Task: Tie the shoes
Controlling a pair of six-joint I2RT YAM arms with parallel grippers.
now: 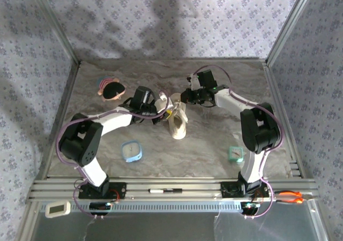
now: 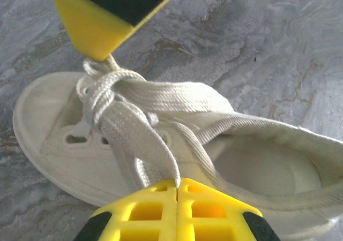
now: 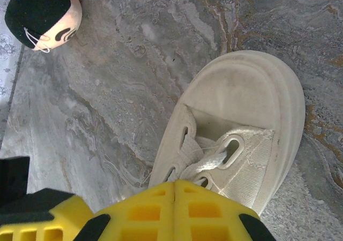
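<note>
Looks like knot-tightening. My left fingers (image 2: 150,211) clamp the flat pale lace (image 2: 140,140) of the cream canvas shoe (image 2: 43,118); my right fingers (image 3: 144,211) clamp its loop (image 2: 101,72). Next: pull outward evenly.

shoe (image 1: 178,126) mid-table | left gripper (image 1: 164,110), right gripper (image 1: 184,97) over toe end | seemingly at laces (image 1: 172,114)

1. The top camera is looking down from behind both arms at the whole grey marble table (image 1: 214,144).
2. Both wrist cameras are looking very closely at the same small cream cloth shoe (image 2: 64,144).
</note>
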